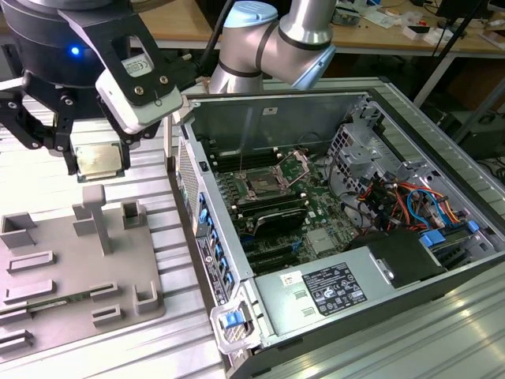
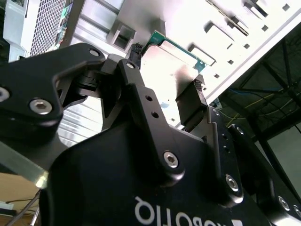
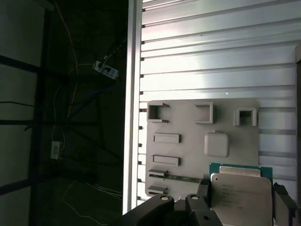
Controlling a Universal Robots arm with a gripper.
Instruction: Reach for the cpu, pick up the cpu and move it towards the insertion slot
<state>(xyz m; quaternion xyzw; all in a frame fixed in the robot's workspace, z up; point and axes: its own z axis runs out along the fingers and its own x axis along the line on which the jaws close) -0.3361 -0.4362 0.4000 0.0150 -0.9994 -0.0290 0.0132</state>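
In the exterior view my gripper (image 1: 100,156) hangs above the far end of the grey fixture plate (image 1: 71,264), shut on the cpu (image 1: 98,163). The cpu is a flat square chip with a silvery top, held level by two opposite edges. In the first wrist view the cpu (image 3: 241,195) shows its metal top and green rim between the black fingers (image 3: 203,189), clear of the plate (image 3: 188,122). In the second wrist view the gripper (image 2: 165,77) clamps the cpu (image 2: 171,56). The insertion slot (image 1: 262,188) lies open on the green board inside the computer case, to the exterior view's right of the gripper.
The open computer case (image 1: 347,103) has a tall side wall (image 1: 193,197) between the gripper and the board. Black memory slots (image 1: 272,213), cables (image 1: 394,197) and a power supply (image 1: 331,288) fill the case. A green memory stick (image 3: 181,178) lies in the fixture plate. A ribbed aluminium table (image 3: 211,56) lies underneath.
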